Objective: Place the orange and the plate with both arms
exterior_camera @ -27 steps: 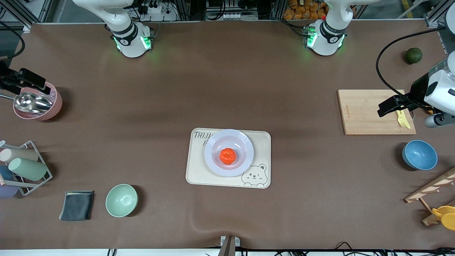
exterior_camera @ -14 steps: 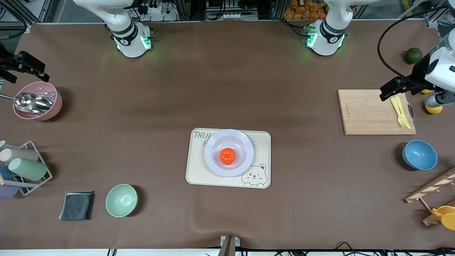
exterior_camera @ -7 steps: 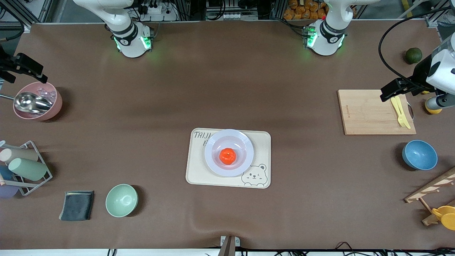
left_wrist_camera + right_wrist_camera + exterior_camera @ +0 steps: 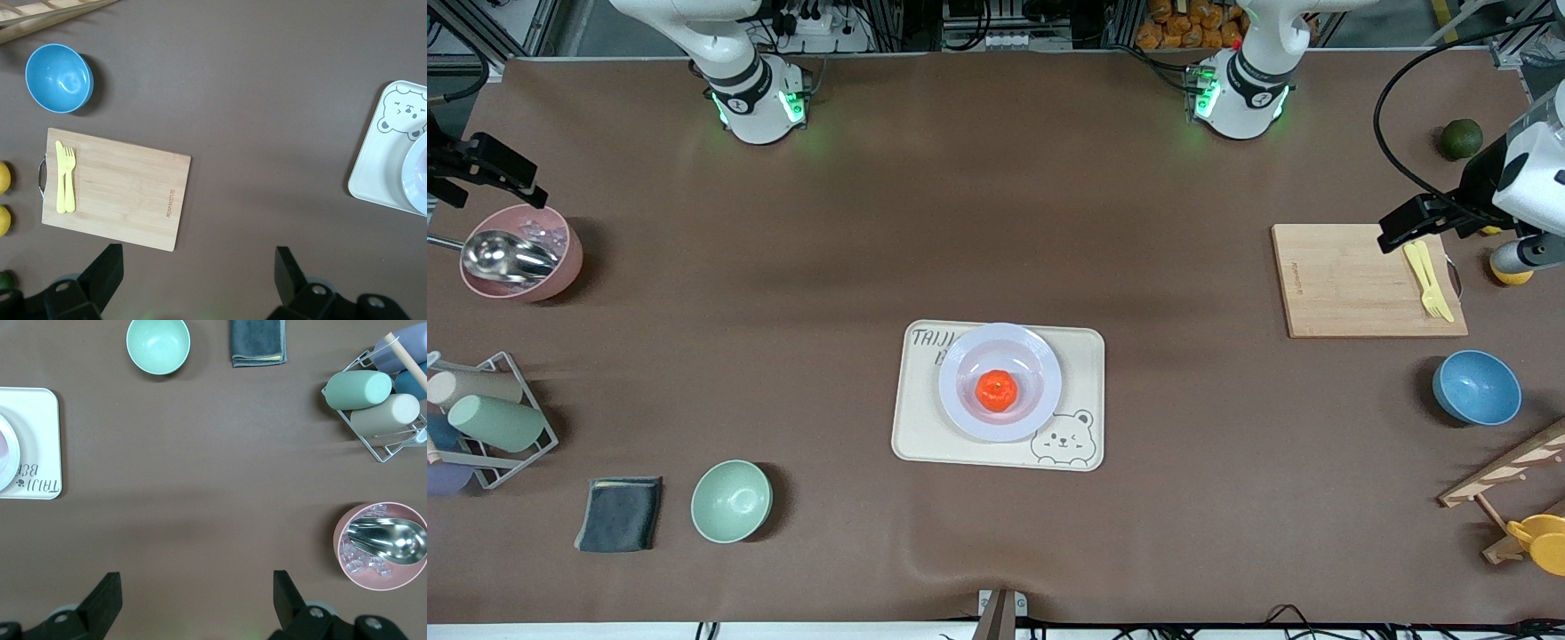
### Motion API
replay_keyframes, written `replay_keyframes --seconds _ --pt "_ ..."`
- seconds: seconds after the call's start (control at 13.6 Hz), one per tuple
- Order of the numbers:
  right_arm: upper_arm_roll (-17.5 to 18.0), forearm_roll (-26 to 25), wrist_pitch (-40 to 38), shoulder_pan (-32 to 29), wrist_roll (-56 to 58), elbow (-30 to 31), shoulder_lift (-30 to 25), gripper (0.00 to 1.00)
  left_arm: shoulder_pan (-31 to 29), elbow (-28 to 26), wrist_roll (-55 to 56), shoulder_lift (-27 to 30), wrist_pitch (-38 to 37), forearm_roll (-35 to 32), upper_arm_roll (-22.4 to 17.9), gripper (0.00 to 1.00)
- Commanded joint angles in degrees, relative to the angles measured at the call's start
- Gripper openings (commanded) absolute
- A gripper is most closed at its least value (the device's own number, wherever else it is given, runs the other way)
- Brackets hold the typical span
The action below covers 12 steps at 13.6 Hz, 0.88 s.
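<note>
The left gripper [image 4: 193,283], jaws apart and empty, hangs over the cutting board [image 4: 1369,280]. The right gripper [image 4: 193,603], likewise spread, hangs above the pink bowl [image 4: 520,253]. Both look parked clear of the orange [image 4: 996,390], which sits centred in the plate [image 4: 960,404] on the bear tray [image 4: 1085,400].

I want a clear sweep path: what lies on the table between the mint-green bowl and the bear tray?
Nothing: in the front view the brown table cover between the mint-green bowl and the bear tray is bare.
</note>
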State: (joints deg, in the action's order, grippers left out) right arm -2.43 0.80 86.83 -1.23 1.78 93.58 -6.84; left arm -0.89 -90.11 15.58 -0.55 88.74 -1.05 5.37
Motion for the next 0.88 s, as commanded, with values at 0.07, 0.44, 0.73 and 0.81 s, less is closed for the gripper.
replay_keyframes --seconds 0.07,0.44,0.73,0.81 --pt "0.8 -0.1 -0.3 -0.9 -0.8 0.4 -0.9 1.00 -0.1 1.6 0.1 -0.6 -1.4 -1.5 0.3 1.00" --pt "0.7 -0.1 -0.9 -1.1 -0.8 0.2 -1.0 1.00 -0.2 1.7 0.0 -0.6 -1.4 -1.6 0.3 1.00" --pt "0.9 -0.1 -0.7 -0.8 -0.9 -0.8 -0.7 1.00 -0.3 1.7 0.1 -0.5 -1.4 -1.6 0.3 1.00" --pt "0.8 -0.1 -1.0 -0.9 -0.9 -0.9 -0.8 1.00 -0.3 1.6 0.4 -0.5 -1.4 -1.6 0.3 1.00"
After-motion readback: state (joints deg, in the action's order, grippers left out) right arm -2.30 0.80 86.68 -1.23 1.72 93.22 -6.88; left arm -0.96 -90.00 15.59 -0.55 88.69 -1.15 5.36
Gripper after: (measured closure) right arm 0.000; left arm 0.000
